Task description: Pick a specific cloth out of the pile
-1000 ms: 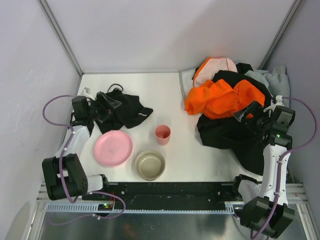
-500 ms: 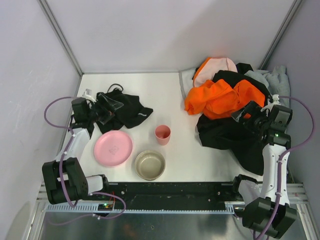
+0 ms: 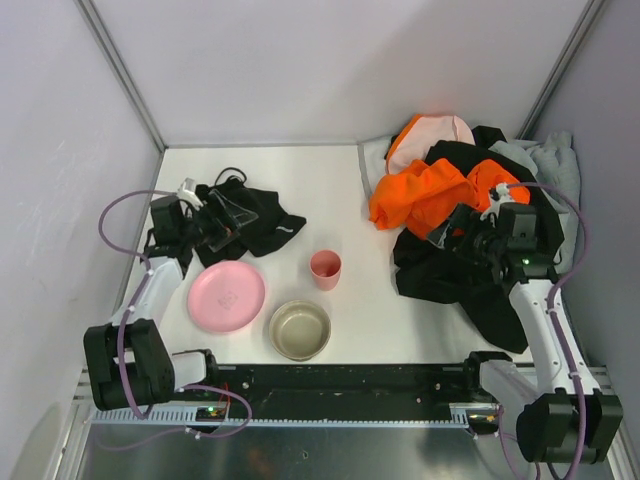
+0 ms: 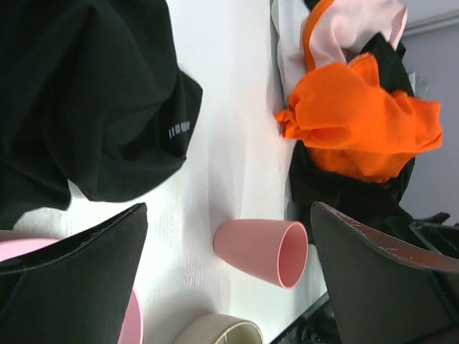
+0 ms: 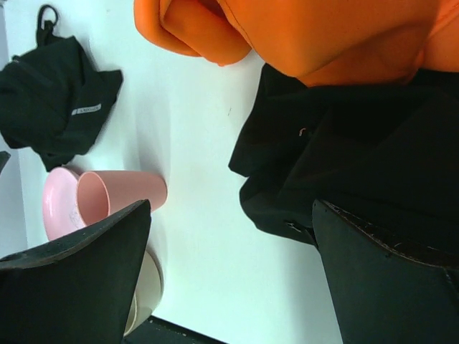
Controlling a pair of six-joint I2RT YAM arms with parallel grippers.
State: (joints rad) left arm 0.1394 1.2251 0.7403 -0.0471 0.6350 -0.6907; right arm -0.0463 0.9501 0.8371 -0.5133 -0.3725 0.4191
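Note:
The cloth (image 3: pixel 262 222), black with a thin pale stripe, lies rumpled on the white table at the left, apart from the pile (image 3: pixel 470 170). It also shows in the left wrist view (image 4: pixel 93 107) and the right wrist view (image 5: pixel 61 107). My left gripper (image 3: pixel 228 213) is open and empty over the cloth's left part; in its own view (image 4: pixel 228 209) the jaws stand wide apart. My right gripper (image 3: pixel 452 228) is open and empty, at the pile's left edge over the larger black garment (image 5: pixel 358 158), just below the bright orange garment (image 3: pixel 430 195).
A pink plate (image 3: pixel 226 296), a pink cup (image 3: pixel 325 269) and a beige bowl (image 3: pixel 300 330) stand near the front between the cloth and the pile. Grey walls enclose the table at the left, back and right.
My right gripper has swung left, from the pile's middle towards its left edge. My left gripper has shifted slightly right over the cloth. Both stay open.

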